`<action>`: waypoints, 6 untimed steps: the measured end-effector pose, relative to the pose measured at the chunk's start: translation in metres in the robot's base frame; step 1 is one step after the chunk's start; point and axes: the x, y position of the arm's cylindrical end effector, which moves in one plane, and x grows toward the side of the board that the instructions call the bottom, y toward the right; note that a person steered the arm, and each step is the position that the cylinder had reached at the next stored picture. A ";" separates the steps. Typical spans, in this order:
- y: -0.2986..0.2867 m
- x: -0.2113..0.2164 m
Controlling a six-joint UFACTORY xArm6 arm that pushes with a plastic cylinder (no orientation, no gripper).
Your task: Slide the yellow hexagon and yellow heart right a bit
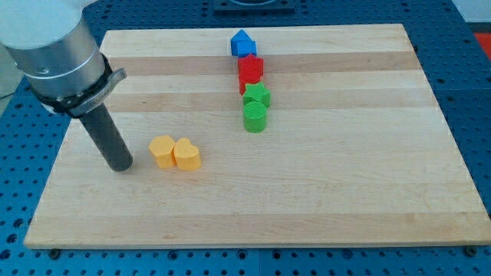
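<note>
The yellow hexagon (162,151) and the yellow heart (186,154) sit side by side, touching, in the board's lower left part, the hexagon on the view's left. My tip (121,166) rests on the board just to the view's left of the hexagon, a small gap apart from it. The dark rod rises up and to the left into the grey arm body.
A column of blocks stands at the top middle: two blue blocks (242,44), two red blocks (251,70), a green block (257,96) and a green cylinder (255,117). The wooden board (345,176) lies on a blue perforated table.
</note>
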 end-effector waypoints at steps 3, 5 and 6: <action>0.145 -0.021; 0.123 -0.012; 0.148 -0.010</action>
